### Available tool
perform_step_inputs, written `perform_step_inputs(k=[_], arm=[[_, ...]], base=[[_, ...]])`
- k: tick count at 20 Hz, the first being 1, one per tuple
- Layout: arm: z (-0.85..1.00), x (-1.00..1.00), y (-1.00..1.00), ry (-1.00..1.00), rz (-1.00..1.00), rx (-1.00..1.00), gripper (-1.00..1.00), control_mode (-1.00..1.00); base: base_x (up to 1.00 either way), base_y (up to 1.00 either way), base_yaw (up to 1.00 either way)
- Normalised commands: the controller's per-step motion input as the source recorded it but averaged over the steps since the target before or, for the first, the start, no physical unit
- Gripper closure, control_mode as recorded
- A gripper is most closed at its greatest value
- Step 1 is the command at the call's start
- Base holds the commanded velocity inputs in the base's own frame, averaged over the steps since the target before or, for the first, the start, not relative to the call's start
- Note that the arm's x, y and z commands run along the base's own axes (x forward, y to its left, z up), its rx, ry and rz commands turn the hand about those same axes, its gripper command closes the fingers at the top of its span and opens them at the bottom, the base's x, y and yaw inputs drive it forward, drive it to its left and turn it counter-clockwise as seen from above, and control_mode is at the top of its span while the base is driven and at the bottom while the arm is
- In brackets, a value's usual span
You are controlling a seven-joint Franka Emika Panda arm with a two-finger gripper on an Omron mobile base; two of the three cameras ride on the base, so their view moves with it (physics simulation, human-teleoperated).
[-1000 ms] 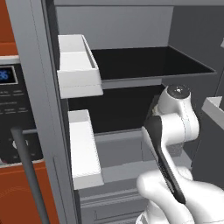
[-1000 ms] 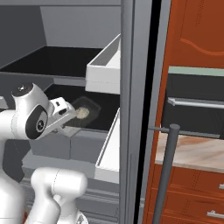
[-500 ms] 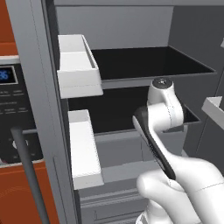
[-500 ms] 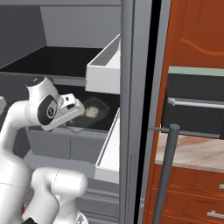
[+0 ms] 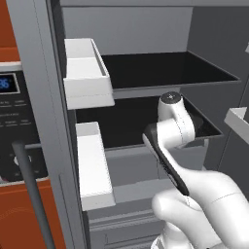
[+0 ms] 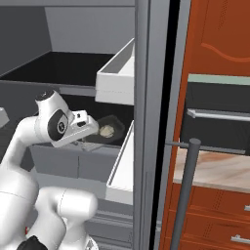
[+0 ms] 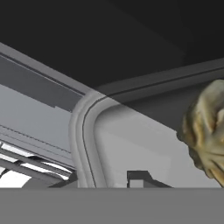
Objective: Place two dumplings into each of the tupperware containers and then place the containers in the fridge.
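Observation:
The fridge (image 5: 160, 68) stands open, with dark shelves inside. My gripper (image 6: 95, 133) is shut on the rim of a grey tupperware container (image 6: 115, 122) and holds it in over the middle shelf (image 5: 126, 121). A tan dumpling (image 6: 106, 130) lies in the container. In the hand view the container's rounded corner rim (image 7: 85, 131) runs close past one dark fingertip (image 7: 138, 177), and a wrinkled dumpling (image 7: 208, 127) sits at the right edge. I cannot tell whether the container rests on the shelf.
White door bins (image 5: 85, 73) (image 5: 92, 165) hang on the open fridge door, close beside the arm. The door's long bar handle (image 6: 183, 190) stands in front. A black oven front (image 6: 219, 114) and orange cabinets lie to the right, and a panel with a blue display (image 5: 7, 85) to the left.
The arm has stretched forward and carried the container with its dumpling deeper into the fridge over the middle shelf. The grip has not changed.

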Motion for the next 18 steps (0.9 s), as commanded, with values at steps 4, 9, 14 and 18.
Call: perform_step_inputs(k=[4,9,14,18], arm=[[-0.06,0.41,-0.12,0.0,-0.04,0.0,1.0,-1.0],[-0.1,0.55,-0.24,0.0,-0.02,0.0,1.0,-1.0],[-0.2,0.47,-0.27,0.0,0.0,0.0,1.0,-1.0],[-0.15,0.54,-0.3,0.0,0.0,0.0,1.0,-1.0]], base=[[0.0,0.0,0.0],[0.0,0.0,0.0],[0.0,0.0,0.0],[0.0,0.0,0.0]])
